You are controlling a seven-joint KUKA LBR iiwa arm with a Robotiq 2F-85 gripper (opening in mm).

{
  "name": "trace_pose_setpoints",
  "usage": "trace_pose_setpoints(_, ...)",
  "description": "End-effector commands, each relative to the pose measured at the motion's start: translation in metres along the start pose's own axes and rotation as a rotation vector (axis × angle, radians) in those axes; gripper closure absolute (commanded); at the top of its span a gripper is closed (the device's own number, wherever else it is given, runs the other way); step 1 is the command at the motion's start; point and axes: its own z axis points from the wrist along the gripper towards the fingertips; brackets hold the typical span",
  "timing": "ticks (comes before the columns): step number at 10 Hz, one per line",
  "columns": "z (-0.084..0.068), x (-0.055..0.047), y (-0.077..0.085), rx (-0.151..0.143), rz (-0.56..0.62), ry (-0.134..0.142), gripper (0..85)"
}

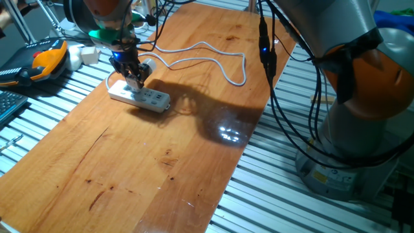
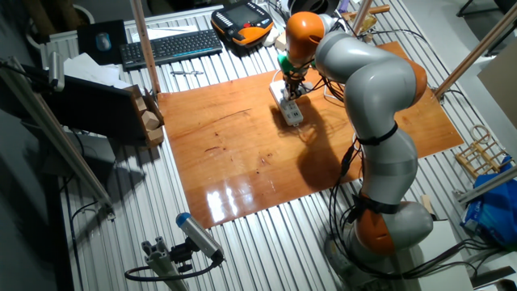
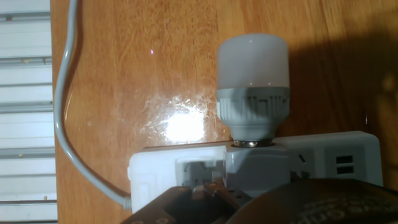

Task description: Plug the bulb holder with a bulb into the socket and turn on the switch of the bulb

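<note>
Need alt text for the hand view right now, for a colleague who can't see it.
A white bulb in the bulb holder sits on the socket strip, unlit, on a wooden table. A grey cable curves along the left.

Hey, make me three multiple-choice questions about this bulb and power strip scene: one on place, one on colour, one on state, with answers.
1. Where does the socket lie?
A. on the wooden board
B. on the keyboard
C. on the floor

2. What colour is the cable?
A. black
B. white
C. red

3. Is the bulb lit?
A. yes, glowing brightly
B. no, unlit
C. it is shattered

Answers: 1 A, the strip rests on the wooden board. 2 B, it runs pale across the wood. 3 B, the hand view shows a dull, whole dome above the bulb holder.
</note>
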Motion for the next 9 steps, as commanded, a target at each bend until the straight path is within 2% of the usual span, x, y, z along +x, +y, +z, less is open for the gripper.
trace_pose_setpoints(1, 0.0007, 0.0000, 0.0001, -0.002, 0.000, 0.001, 85.0)
trace_pose_setpoints(9, 0.0047, -0.0002, -0.0006, -0.003, 0.000, 0.010, 85.0)
